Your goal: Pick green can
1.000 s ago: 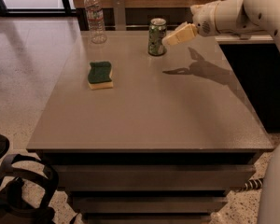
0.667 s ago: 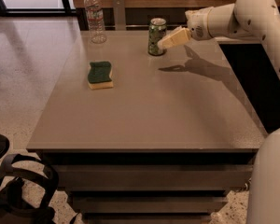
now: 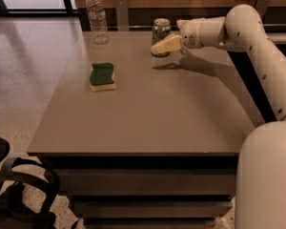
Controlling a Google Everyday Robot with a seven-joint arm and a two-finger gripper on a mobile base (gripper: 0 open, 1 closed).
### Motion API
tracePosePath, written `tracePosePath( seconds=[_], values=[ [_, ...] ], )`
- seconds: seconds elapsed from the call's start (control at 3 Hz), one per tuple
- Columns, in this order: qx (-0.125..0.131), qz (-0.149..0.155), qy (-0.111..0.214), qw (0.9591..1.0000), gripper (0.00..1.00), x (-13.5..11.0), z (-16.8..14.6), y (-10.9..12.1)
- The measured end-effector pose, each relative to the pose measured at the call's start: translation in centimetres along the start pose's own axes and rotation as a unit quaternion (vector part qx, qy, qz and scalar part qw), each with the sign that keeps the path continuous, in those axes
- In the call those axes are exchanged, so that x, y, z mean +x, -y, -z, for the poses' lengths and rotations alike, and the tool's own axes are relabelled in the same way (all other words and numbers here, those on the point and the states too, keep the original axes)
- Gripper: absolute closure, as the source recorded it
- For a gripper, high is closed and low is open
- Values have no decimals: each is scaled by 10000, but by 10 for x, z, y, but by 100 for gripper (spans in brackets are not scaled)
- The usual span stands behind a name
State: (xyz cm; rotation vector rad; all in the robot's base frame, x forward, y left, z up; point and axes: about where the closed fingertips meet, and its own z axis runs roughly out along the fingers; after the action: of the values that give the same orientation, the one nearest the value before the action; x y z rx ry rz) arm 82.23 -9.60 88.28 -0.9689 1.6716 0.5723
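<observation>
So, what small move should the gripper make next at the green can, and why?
Probably ease the gripper slightly further onto the green can before gripping. It overlaps the can's lower part, yet the can stands upright on the table near the far edge, not lifted, and it is not held.

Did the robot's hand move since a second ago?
Yes. The gripper has moved left, closer to the green can, which has stayed put near the far edge of the table.

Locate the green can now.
Camera view, grey table, far edge: small green metal can stands right of the clear plastic bottle, the claw just before it.
</observation>
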Motion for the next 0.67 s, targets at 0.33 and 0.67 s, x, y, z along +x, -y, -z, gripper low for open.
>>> tracePosePath(
  seconds=[0.33, 0.67],
  values=[
    [-209, -99, 147, 9996, 18, 6, -22, -5],
    [-245, -112, 159, 9995, 41, 7, -26, -6]
  ],
)
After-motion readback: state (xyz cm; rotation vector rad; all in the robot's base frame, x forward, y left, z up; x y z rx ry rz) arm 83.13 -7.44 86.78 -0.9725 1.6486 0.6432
